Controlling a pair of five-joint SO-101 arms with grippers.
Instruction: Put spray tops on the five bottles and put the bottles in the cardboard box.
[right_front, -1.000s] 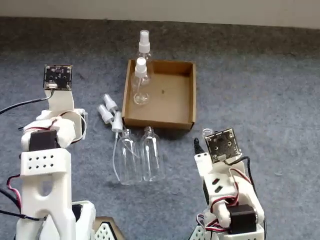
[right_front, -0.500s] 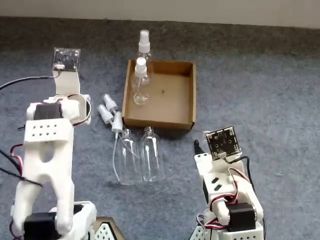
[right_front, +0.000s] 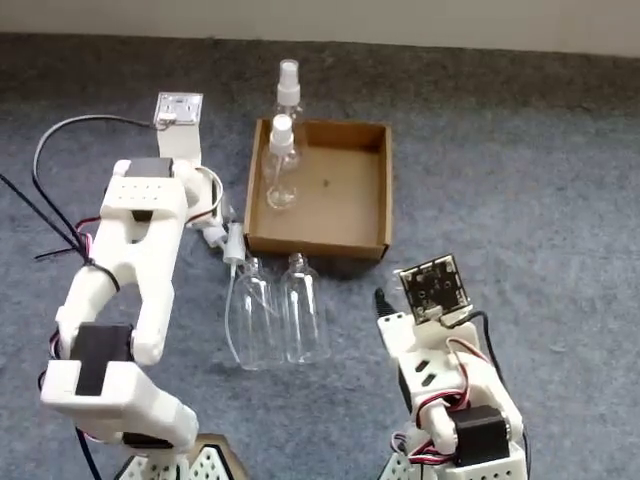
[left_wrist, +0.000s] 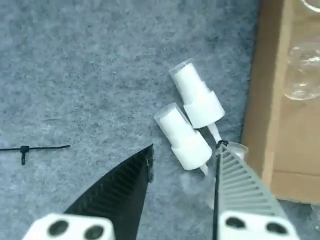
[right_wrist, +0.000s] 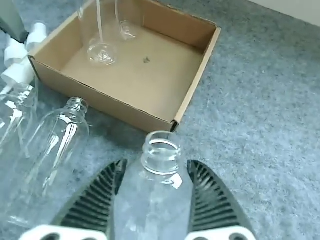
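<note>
The cardboard box sits upper centre of the high view, grey carpet stretching to its right. One capped bottle stands in its left side, a second capped bottle just inside its far wall. Two spray tops lie beside the left wall, under the left gripper, its jaws spread. Two lying bottles rest before the box; one has a loose top beside its neck. Lower right, the right gripper clamps an uncapped bottle.

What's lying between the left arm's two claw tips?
In the left wrist view, a white spray top lies on the carpet between the open left gripper's tips; a second spray top lies just beyond.
</note>
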